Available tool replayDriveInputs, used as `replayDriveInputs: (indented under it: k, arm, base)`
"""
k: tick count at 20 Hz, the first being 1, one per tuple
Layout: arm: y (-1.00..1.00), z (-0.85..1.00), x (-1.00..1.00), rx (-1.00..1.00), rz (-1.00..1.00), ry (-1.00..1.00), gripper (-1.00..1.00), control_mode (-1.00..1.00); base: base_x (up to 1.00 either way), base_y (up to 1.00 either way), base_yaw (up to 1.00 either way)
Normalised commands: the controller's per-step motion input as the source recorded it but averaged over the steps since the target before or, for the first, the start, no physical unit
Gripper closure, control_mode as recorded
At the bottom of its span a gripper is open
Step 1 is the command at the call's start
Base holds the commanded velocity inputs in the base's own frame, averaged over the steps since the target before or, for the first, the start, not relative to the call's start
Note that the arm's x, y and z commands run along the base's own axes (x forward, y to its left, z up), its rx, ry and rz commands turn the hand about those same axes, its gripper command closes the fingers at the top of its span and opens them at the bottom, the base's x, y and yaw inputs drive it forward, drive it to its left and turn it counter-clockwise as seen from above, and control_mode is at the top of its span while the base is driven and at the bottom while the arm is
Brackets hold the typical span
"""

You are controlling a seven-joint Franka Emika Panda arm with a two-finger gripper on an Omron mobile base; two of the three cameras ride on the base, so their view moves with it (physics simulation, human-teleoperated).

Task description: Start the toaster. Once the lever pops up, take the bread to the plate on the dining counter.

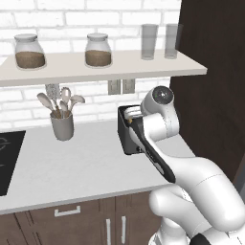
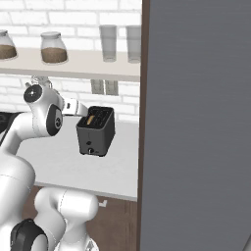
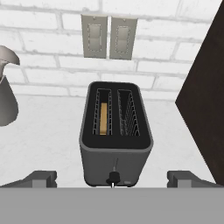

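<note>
While the white Franka arm is reaching across the grey worktop [image 1: 72, 167], its gripper [image 3: 112, 178] is hanging spread wide just in front of the dark grey toaster [image 3: 115, 135], the two finger tips [image 3: 41, 178] standing well to either side of the narrow front face and pinching nothing. The toaster is sitting near the brick wall, below two wall outlets [image 3: 106, 36] and close beside a dark cabinet panel [image 3: 205, 109], with the bread [image 3: 103, 118] resting low in its left slot as the hand camera sees it. The lever [image 3: 113, 177] is showing low on the front face, between the finger tips. From here a slightly off-centre push is likely to be sliding past that small lever, or shoving the light toaster back toward the wall rather than starting it. A utensil crock [image 1: 62, 125] is standing well to the left, out of harm's way.
</note>
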Motion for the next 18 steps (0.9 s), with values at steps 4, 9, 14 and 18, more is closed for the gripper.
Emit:
replayDriveInputs:
  k: [4, 9, 14, 18]
  arm:
    - [0.00, 0.00, 0.00, 0.00, 0.00, 0.00, -1.00, -1.00]
    - [0.00, 0.00, 0.00, 0.00, 0.00, 0.00, -1.00, -1.00]
    - [0.00, 0.00, 0.00, 0.00, 0.00, 0.00, -1.00, -1.00]
    - [0.00, 0.00, 0.00, 0.00, 0.00, 0.00, -1.00, -1.00]
  base:
    - [0.00, 0.00, 0.00]
    - [0.00, 0.00, 0.00]
    - [0.00, 0.00, 0.00]
    - [0.00, 0.00, 0.00]
